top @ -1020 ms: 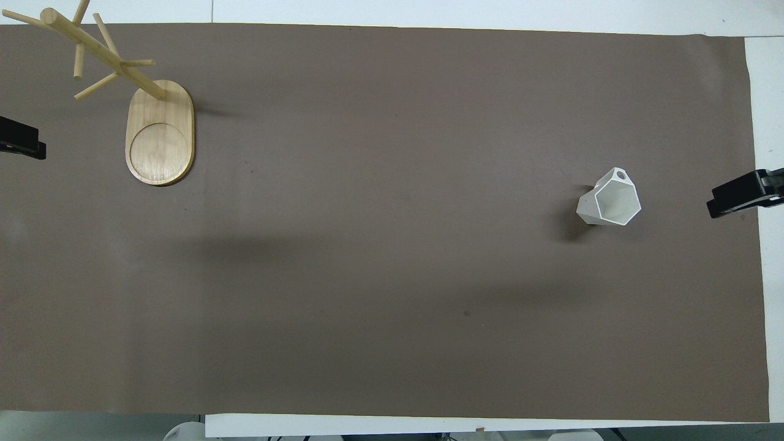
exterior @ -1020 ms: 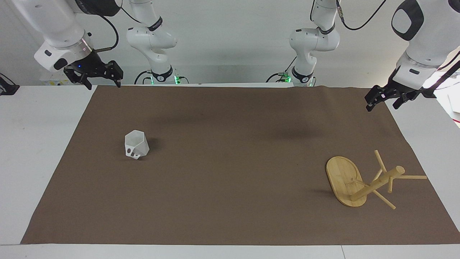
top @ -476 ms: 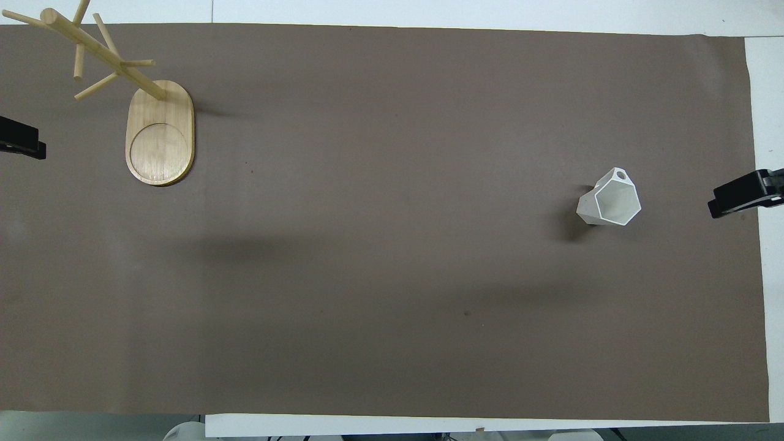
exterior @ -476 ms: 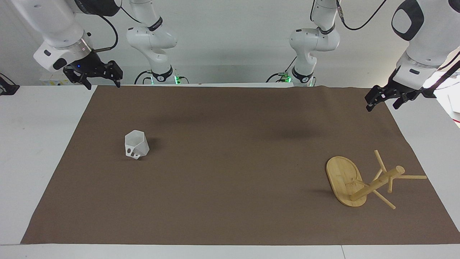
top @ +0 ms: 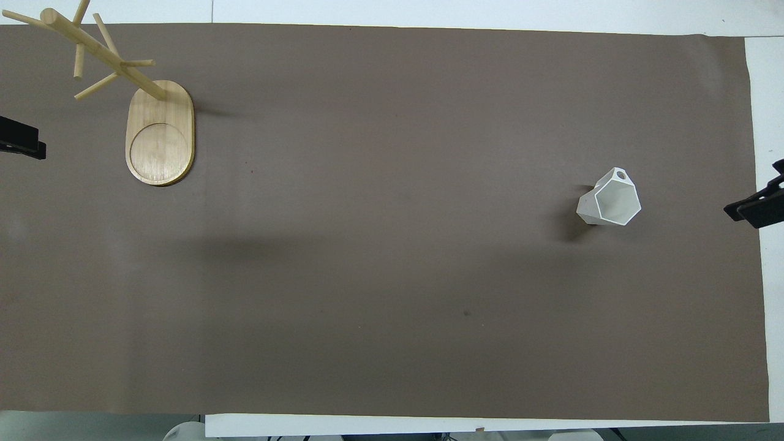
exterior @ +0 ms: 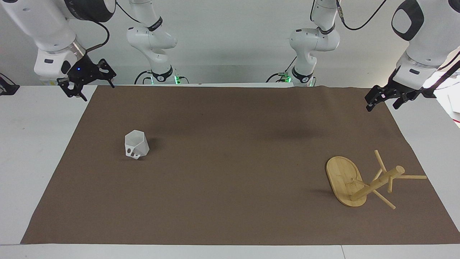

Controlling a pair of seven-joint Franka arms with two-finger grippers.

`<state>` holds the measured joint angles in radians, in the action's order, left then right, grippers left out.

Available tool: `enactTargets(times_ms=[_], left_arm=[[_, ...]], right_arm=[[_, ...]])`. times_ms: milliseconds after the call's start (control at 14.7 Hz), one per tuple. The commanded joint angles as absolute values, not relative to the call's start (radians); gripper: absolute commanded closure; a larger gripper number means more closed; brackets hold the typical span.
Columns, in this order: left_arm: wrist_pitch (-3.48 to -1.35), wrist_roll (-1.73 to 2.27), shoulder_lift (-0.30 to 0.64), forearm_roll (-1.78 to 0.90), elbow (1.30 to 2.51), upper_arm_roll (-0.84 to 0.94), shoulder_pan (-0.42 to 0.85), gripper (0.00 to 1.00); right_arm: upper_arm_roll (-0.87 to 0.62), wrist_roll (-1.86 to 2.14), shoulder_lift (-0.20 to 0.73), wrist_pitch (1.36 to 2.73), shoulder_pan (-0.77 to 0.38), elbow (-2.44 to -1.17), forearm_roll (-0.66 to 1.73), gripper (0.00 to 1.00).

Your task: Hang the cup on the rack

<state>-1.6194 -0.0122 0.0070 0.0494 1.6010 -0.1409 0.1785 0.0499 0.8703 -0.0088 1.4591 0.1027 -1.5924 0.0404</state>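
The white faceted cup (exterior: 136, 144) stands upright on the brown mat toward the right arm's end, its cut-out handle turned away from the robots; it also shows in the overhead view (top: 609, 199). The bamboo rack (exterior: 373, 185) stands on its oval base (top: 159, 135) toward the left arm's end, farther from the robots than the cup. My right gripper (exterior: 97, 91) is open and empty, up over the mat's edge at its own end, apart from the cup. My left gripper (exterior: 381, 107) is open and empty, up over the mat's edge at its end, and waits.
The brown mat (exterior: 230, 180) covers most of the white table (exterior: 32, 144). Only the grippers' tips show in the overhead view, the right (top: 756, 211) and the left (top: 21, 141). The two arms' own bases (exterior: 161, 75) stand at the robots' end of the table.
My right gripper has turned at the wrist and shifted outward toward its end of the table. The left arm, the cup and the rack have not moved.
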Motion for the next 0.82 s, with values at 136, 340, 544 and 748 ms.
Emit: enactTargets(times_ms=[136,340,544,748], left_arm=[[-1.615,-0.012,-0.017,0.064,1.624,-0.144,0.184,0.00],[-1.615,-0.012,-0.017,0.064,1.623,-0.144,0.184,0.00],[-1.615,-0.012,-0.017,0.064,1.623,-0.144,0.184,0.00],[-1.615,-0.012,-0.017,0.064,1.624,-0.144,0.184,0.00]], right_arm=[[0.044,1.399,0.141,1.520,0.296,-1.620,0.311,0.01],[0.044,1.723,0.161,1.627,0.342,-1.768,0.421,0.01],[0.045,2.036,0.222,1.701,0.428,-1.931,0.679,0.01],[0.045,2.201,0.334,1.701,0.459,-1.959,0.819,0.01]])
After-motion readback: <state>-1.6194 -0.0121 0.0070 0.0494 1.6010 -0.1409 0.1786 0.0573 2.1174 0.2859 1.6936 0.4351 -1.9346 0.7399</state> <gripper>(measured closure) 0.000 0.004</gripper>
